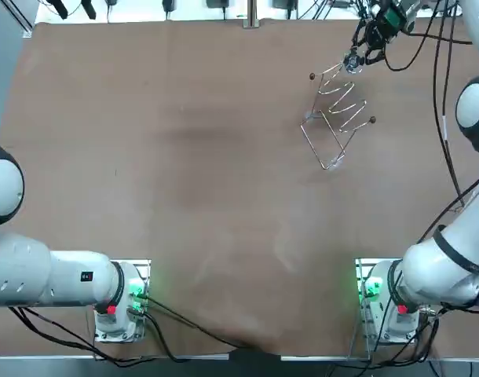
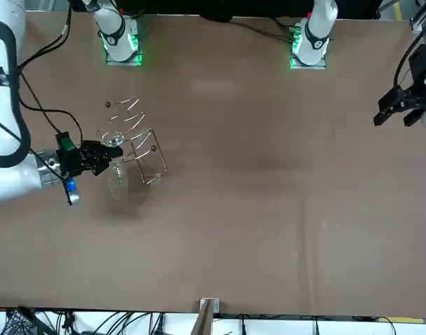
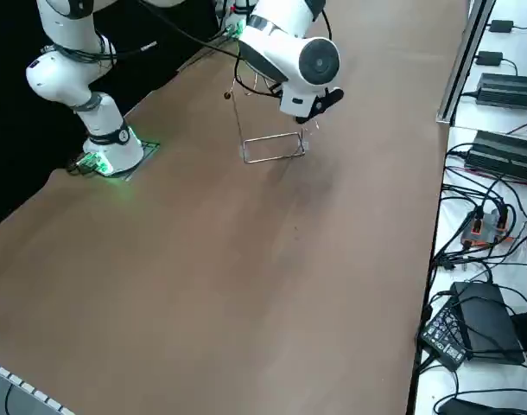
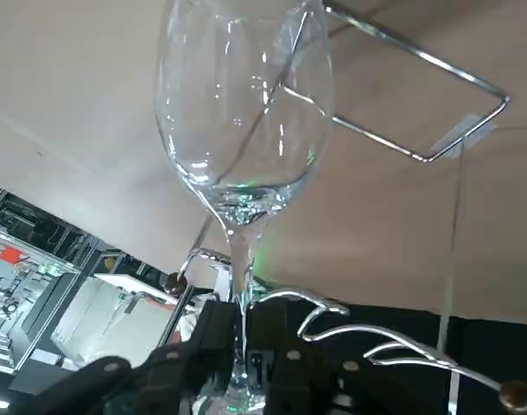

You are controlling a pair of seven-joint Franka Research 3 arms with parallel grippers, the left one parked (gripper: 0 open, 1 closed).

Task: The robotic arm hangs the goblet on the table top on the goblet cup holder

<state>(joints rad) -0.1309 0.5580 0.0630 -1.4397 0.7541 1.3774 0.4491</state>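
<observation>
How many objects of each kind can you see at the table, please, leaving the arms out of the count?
wire goblet holder: 1, standing on the table
goblet: 1, its stem clamped in the right pincer right beside that holder
Total: 2

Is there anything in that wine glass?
Empty: the rack shows clearly through the goblet bowl. The right hand, beside the rack, holds its stem.

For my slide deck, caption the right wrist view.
Right gripper clamps the goblet by its stem beside the wire goblet holder.
</observation>
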